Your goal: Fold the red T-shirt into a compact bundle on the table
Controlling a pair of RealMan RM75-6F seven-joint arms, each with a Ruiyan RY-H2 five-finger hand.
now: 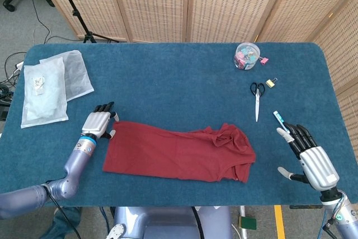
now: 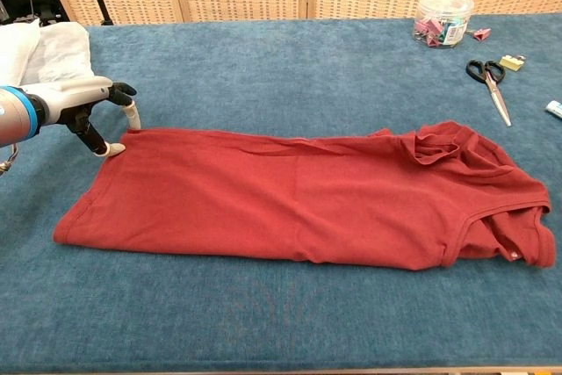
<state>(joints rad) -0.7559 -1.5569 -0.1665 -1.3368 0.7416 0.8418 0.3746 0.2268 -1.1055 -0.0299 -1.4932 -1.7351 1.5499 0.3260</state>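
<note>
Head view: red T-shirt point(image 1: 179, 152) lies folded lengthwise on the desk point(image 1: 179, 76). Left robot hand point(image 1: 97, 121) at its left corner, fingers apart, holding nothing; right robot hand point(image 1: 310, 158) spread wide, well apart. Chest view: left robot hand point(image 2: 83, 103) fingertips point(image 2: 115, 148) touch the shirt's corner.

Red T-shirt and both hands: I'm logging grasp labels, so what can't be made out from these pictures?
- Left hand: both views leave unclear whether its fingertips touch or pinch the red T-shirt corner.
- Right hand: outside the chest view; seen only from the back in the head view.
- Sleeves: tucked under folded cloth, both views.
- Jar contents: too small in the head view.
</note>
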